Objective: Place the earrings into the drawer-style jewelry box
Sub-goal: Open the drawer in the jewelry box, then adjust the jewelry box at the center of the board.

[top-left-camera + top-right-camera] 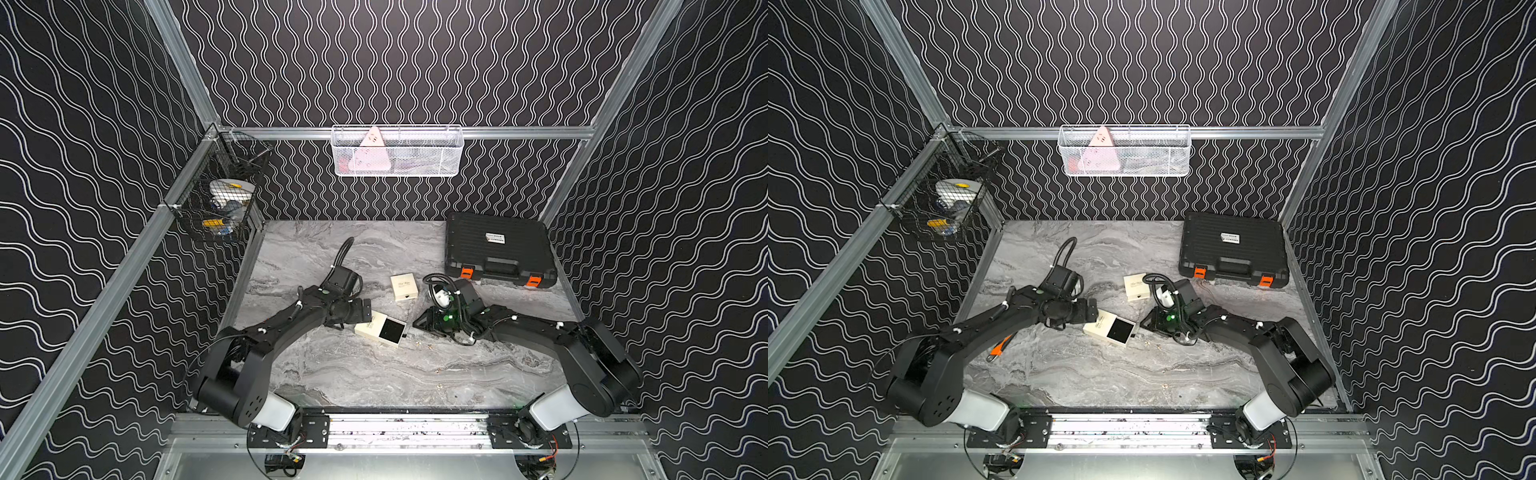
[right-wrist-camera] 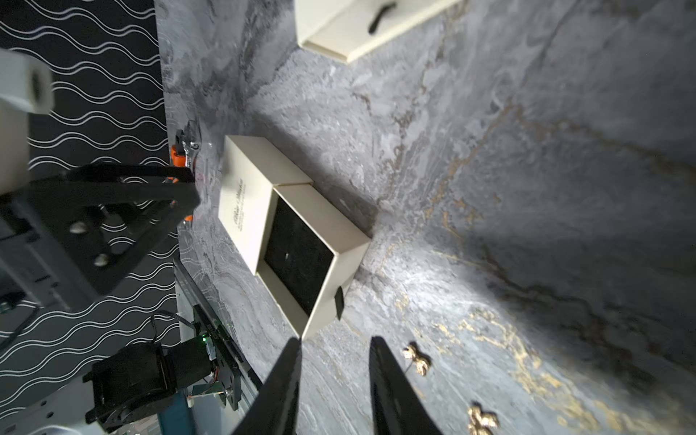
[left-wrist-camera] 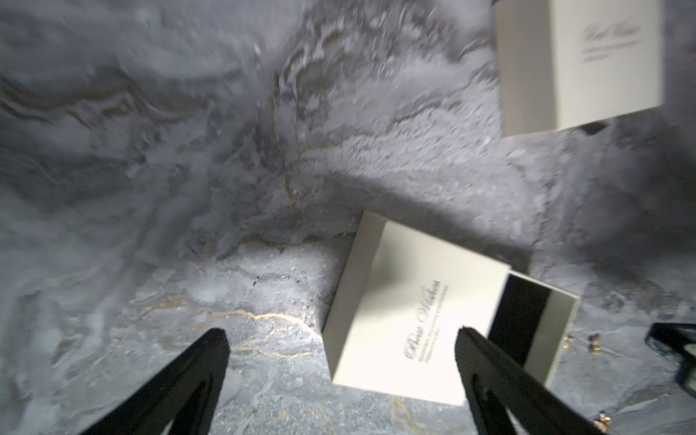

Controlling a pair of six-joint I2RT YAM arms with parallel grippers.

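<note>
Right gripper [image 2: 336, 341]: fingers parted, nothing between, low over mid-bench [image 1: 374, 374].
Left gripper [image 3: 341, 333]: fingers wide apart, at sleeve end of jewelry box [image 1: 380, 328].
Drawer [image 2: 301, 260]: pulled out, black-lined.
Earrings [image 2: 416, 361]: gold, on bare bench just beside drawer front, near right gripper.

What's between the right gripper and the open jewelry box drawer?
Just bare marble tabletop between the right gripper and the open drawer, shown in the right wrist view; the earrings lie aside.

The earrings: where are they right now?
In the right wrist view the earrings lie on the table beside the right gripper, just outside the open drawer of the jewelry box.
</note>
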